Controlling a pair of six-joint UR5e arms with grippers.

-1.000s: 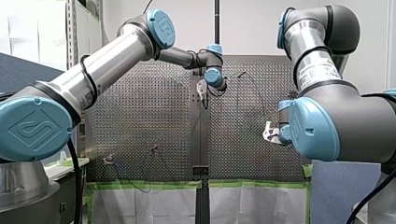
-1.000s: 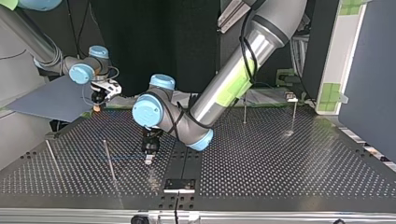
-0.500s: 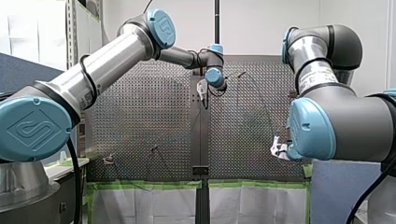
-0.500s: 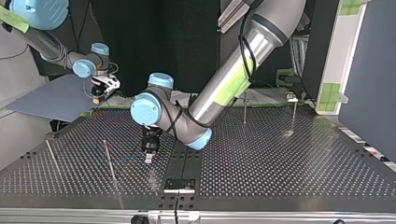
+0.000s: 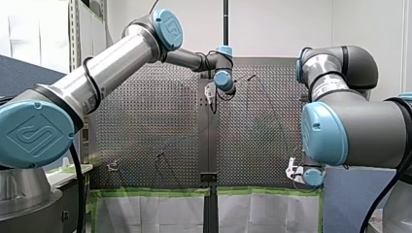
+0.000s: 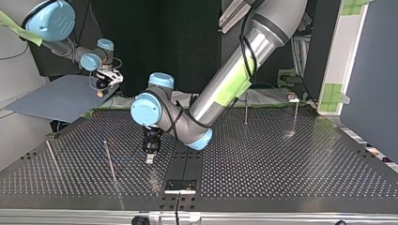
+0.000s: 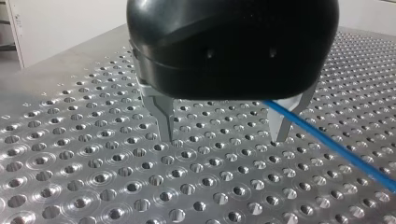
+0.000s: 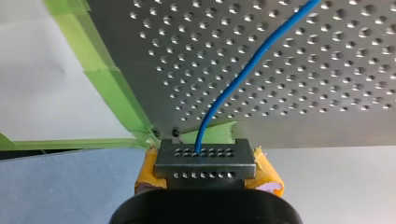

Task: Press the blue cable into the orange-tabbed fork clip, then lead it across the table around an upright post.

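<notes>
In the right wrist view, the yellow pads [image 8: 261, 170] of my right gripper [image 8: 205, 163] stand apart on either side of a metal block with holes, and the blue cable [image 8: 243, 74] runs ahead from it over the perforated table [image 8: 327, 70]. In the top view, this gripper [image 6: 104, 84] hangs beyond the table's back left corner. My left gripper [image 7: 224, 137] stands open just above the table, its metal fingers [image 7: 164, 121] wide apart. The cable [image 7: 336, 149] passes by one finger and is not held. In the top view, it [image 6: 149, 157] points down near the table's middle, the cable [image 6: 124, 160] faint beside it. I cannot make out the fork clip.
In the top view, upright posts stand at the left [image 6: 110, 161], the far left [image 6: 51, 157] and the back right [image 6: 246, 110], [image 6: 294, 115]. A black plate [image 6: 180, 186] sits at the near edge. A grey-blue board [image 6: 51, 98] lies beside the back left corner. Green tape [image 8: 112, 93] lines the table edge.
My right gripper has pulled back with the cable, downward in the front view and off the back left corner in the top view. My left arm has stayed almost still.
</notes>
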